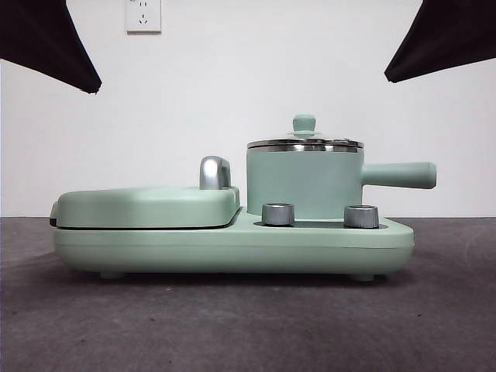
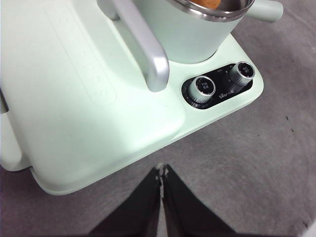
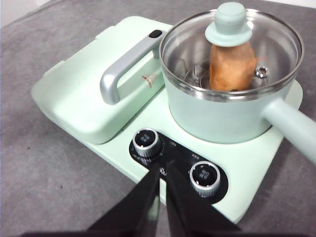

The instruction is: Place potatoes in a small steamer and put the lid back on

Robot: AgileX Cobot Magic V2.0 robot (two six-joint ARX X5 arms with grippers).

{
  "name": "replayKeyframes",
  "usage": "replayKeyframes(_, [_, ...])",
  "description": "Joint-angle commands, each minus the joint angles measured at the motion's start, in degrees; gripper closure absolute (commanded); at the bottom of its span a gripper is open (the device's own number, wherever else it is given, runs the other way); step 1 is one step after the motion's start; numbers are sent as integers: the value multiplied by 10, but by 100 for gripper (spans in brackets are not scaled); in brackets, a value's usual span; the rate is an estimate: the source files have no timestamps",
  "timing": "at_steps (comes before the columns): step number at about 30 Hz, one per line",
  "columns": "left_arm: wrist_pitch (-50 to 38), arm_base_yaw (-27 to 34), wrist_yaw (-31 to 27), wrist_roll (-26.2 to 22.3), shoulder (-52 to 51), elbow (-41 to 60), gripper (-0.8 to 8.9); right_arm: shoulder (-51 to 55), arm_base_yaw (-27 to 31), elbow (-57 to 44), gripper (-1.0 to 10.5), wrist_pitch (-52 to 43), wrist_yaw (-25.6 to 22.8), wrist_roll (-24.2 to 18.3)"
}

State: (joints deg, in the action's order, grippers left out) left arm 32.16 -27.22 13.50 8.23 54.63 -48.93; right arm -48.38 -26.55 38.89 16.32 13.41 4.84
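Indoors, grey table (image 1: 248, 325) meets white wall (image 1: 248, 93).

Your left gripper (image 2: 162, 170) hangs raised with its jaws pressed together, holding nothing. Your right gripper (image 3: 163, 170) does likewise, jaws nearly touching, also empty.

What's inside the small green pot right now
Through the glass lid, one orange-brown potato sits on a steel rack in the pot. Its underside and the pot's floor beneath are hidden.
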Motion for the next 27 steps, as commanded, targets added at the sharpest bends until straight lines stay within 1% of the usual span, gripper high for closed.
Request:
replayKeyframes(1, [-5, -2, 0, -1, 0, -7, 807, -2, -3, 9, 930, -9, 1, 7])
replayKeyframes(5, [-3, -4, 2, -3, 0, -7, 807, -2, -3, 9, 930, -9, 1, 7])
replayKeyframes(7, [-8, 5, -6, -37, -10, -1, 807, -2, -3, 9, 930, -9, 1, 7])
replayKeyframes(8, [-26, 13, -6, -37, -22, 14, 807, -2, -3, 9, 930, -9, 1, 7])
replayKeyframes(10, [-123, 40, -18, -44, -74, 85, 807, -2, -3, 9, 930, -9, 1, 7])
replayKeyframes(12, [-234, 74, -31, -38, -141, 176, 807, -2, -3, 9, 930, -9, 1, 7])
replayKeyframes(14, [-313, 112, -33, -29, -217, 263, 807, -2, -3, 9, 930, -9, 1, 7])
replayKeyframes(15, [-336, 132, -38, -27, -257, 302, 807, -2, -3, 9, 930, -9, 1, 7])
replayKeyframes(17, [-343, 162, -66, -28, -332, 360, 807, -2, -3, 9, 930, -9, 1, 7])
replayKeyframes(19, [-331, 183, -95, -26, -404, 405, 807, -2, -3, 9, 930, -9, 1, 7])
replayKeyframes(22, [-323, 202, -106, -26, -477, 459, 807, -2, -3, 9, 930, -9, 1, 7])
replayKeyframes(24, [-317, 211, -106, -26, -508, 483, 807, -2, -3, 9, 930, -9, 1, 7])
replayKeyframes(25, [-295, 213, -106, -26, -520, 482, 807, -2, -3, 9, 930, -9, 1, 7])
replayKeyframes(27, [-286, 213, -105, -24, -536, 482, 807, -2, -3, 9, 930, -10, 1, 7])
